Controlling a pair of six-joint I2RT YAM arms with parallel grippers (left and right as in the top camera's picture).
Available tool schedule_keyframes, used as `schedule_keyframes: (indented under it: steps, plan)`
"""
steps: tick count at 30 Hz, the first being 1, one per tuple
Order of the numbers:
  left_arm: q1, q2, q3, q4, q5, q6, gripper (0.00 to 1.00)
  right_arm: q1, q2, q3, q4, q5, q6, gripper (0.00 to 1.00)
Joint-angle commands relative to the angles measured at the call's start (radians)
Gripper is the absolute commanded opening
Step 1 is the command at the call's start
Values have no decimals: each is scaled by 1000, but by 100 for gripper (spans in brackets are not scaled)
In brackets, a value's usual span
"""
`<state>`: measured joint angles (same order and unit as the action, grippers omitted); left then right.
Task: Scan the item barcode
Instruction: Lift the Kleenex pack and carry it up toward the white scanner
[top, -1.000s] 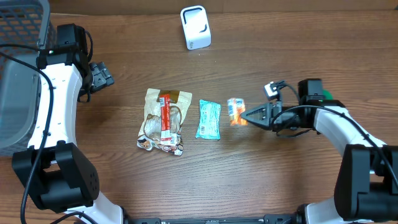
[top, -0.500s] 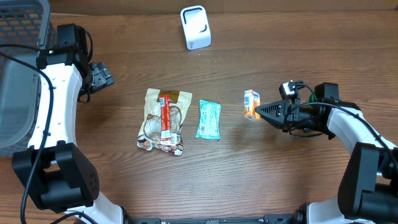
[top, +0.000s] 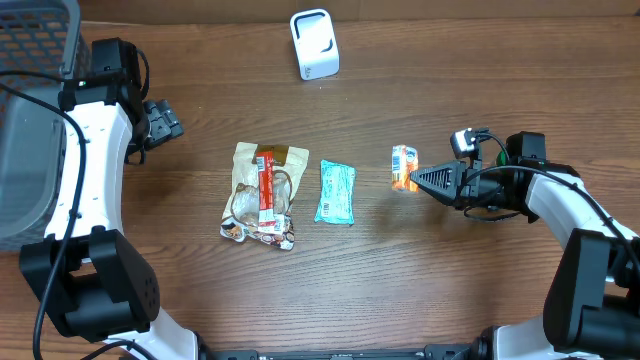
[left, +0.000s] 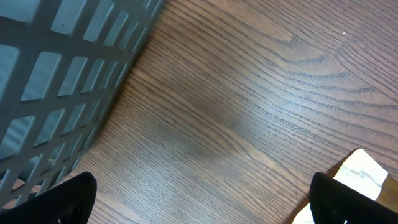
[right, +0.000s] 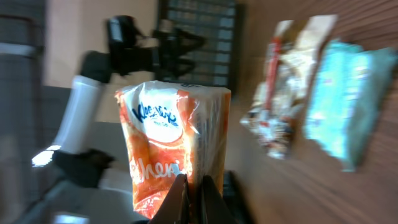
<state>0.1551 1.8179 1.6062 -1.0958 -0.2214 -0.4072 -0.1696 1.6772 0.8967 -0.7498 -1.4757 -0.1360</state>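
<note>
Orange tissue pack (top: 404, 167) is travelling rightward from the teal packet (top: 336, 191), pinched in the closed right jaws; left jaws are standing wide, empty. White scanner (top: 314, 44), well apart, is awaiting the barcode.

Right tool (top: 415, 180), closed tight, pinches the tissue pack (top: 403, 165); left tool (top: 162, 122) gapes wide, well apart from that pack.

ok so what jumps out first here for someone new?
The orange Kleenex tissue pack, pinched in the shut right gripper, right of centre. Then the white box-shaped scanner at the far edge of the wooden table, and a teal packet beside a tan snack bag mid-table.
</note>
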Motion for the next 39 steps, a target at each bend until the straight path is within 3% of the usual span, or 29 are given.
schedule_keyframes:
  steps: [1, 7, 9, 13, 17, 22, 28, 32, 39]
  plan:
    - [2, -21, 20, 0, -10, 26, 100, -2, -9, 19, 8, 256, -74, 4]
    - [2, -21, 20, 1, -10, 26, 100, 13, -9, 19, 49, 725, -70, 4]
    - [2, -21, 20, 0, -10, 26, 100, 19, -9, 19, 92, 862, 19, 4]
    - [2, -21, 20, 0, -10, 26, 100, 38, -9, 50, 135, 953, 122, 3]
    - [2, -21, 20, 0, -10, 26, 100, 82, -9, 219, 18, 1032, 167, 3]
    - [2, -21, 20, 0, -10, 26, 100, 192, -9, 573, -244, 1246, 166, 3]
    - [2, -21, 20, 1, -10, 26, 100, 331, 37, 963, -412, 1411, 155, 3]
    - [2, -21, 20, 0, -10, 26, 100, 396, 82, 1086, -358, 1513, 122, 3]
    - [2, -21, 20, 0, -10, 26, 99, 475, 185, 1086, -188, 1595, 6, 4]
